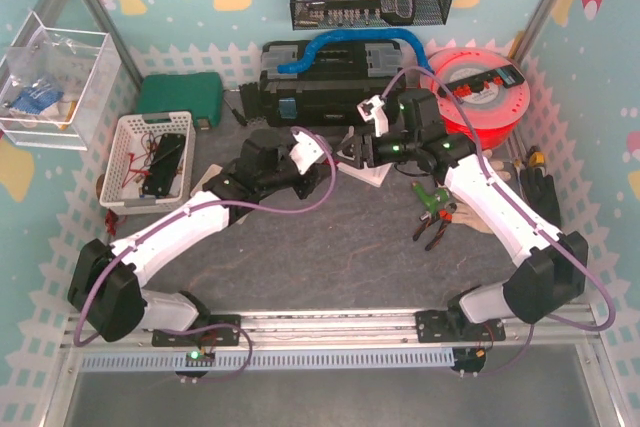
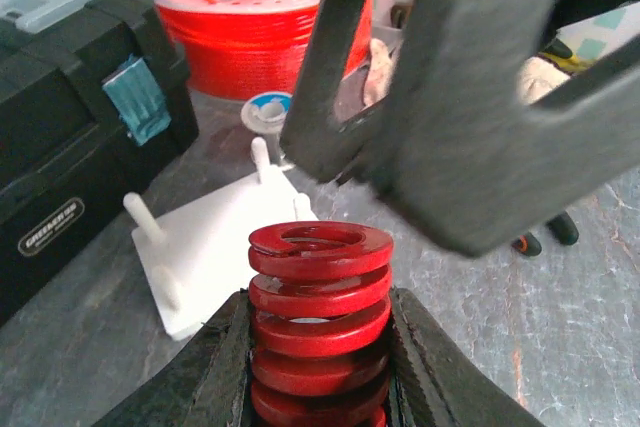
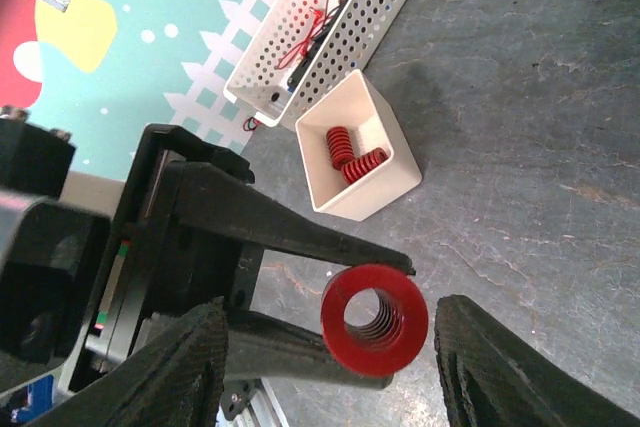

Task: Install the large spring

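1. My left end effector (image 2: 318,332) is pinching the large spring (image 2: 320,272). On the left wrist camera I see a dark finger pressed against each side of the red coils. The spring stands upright with its top turns above the fingertips.
2. My right end effector (image 3: 330,337) is spread wide and holds nothing. Its own camera looks straight down the spring's bore. The red ring sits in the gap between the two textured fingers, with clearance on both sides.
3. That same view shows the left end effector's black fingers reaching in from the left to clamp the spring, which the left wrist camera cannot show from outside.
4. The left wrist camera gives me the white peg plate (image 2: 215,237), lying flat on the desk (image 2: 560,287) just beyond the spring, with thin pegs standing up from it. The right end effector's grey fingers hang over the plate's far side. I cannot tell whether the spring is lined up with any peg.
5. Only the right wrist camera shows the white bin (image 3: 370,202) holding smaller red springs (image 3: 350,155), with a perforated basket (image 3: 330,17) just beyond it.
6. The top camera shows both arms meeting mid-desk over the plate, with the spring hidden there. Behind them are a black toolbox (image 1: 320,82) and a red spool (image 1: 490,97).
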### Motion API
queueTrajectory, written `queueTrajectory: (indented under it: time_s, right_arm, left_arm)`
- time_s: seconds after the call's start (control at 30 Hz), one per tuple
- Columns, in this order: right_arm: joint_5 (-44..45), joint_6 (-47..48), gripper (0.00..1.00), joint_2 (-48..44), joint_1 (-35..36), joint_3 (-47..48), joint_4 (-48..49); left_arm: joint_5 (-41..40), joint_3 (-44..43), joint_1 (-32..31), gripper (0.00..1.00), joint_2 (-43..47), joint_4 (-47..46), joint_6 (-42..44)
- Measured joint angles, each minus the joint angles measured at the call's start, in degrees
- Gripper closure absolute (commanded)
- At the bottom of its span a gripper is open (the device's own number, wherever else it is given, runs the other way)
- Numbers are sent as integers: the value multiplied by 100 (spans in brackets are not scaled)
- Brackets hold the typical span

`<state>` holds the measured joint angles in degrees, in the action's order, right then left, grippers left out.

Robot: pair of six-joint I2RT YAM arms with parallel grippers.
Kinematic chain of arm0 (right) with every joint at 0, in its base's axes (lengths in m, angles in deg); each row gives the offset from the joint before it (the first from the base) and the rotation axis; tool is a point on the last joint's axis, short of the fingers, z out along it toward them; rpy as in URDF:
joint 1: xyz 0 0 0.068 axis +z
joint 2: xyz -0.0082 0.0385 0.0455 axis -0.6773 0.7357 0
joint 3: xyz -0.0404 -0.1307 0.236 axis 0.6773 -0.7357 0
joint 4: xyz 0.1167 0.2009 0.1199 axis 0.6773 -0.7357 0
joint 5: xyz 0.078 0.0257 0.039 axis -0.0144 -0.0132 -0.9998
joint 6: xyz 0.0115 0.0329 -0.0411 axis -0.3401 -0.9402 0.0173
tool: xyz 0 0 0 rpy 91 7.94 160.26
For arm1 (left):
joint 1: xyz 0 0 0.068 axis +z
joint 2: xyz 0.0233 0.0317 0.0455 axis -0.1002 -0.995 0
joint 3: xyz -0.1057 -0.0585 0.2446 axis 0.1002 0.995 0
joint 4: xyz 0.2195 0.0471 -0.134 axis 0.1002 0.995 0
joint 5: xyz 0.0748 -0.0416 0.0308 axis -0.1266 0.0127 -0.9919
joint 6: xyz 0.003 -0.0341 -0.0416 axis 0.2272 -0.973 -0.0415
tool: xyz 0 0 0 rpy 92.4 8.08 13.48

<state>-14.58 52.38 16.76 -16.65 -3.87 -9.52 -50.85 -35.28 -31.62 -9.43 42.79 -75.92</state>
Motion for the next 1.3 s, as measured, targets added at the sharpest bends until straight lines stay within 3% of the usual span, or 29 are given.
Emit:
queueTrajectory:
  time_s: [0.37, 0.57, 0.77, 0.87, 1.13, 1.3]
  right_arm:
    - [-48, 15, 38, 278, 0, 0, -33]
    - [-199, 76, 54, 337, 0, 0, -127]
    - [-391, 144, 78, 337, 0, -4, -118]
    - [-400, 157, 99, 337, -4, -22, -61]
    - [-199, 76, 100, 328, 0, -35, 144]
    - [551, -103, 100, 184, -13, -52, 177]
  left_arm:
    - [114, -17, -120, 97, 0, -70, 254]
    - [118, -33, -131, 97, 0, -74, 315]
    - [107, -50, -136, 92, 0, -177, 339]
    - [63, -50, -136, 80, 0, -190, 341]
    - [-317, -39, -146, 44, 24, -332, 275]
    - [-761, 87, -109, 17, 201, -461, 55]
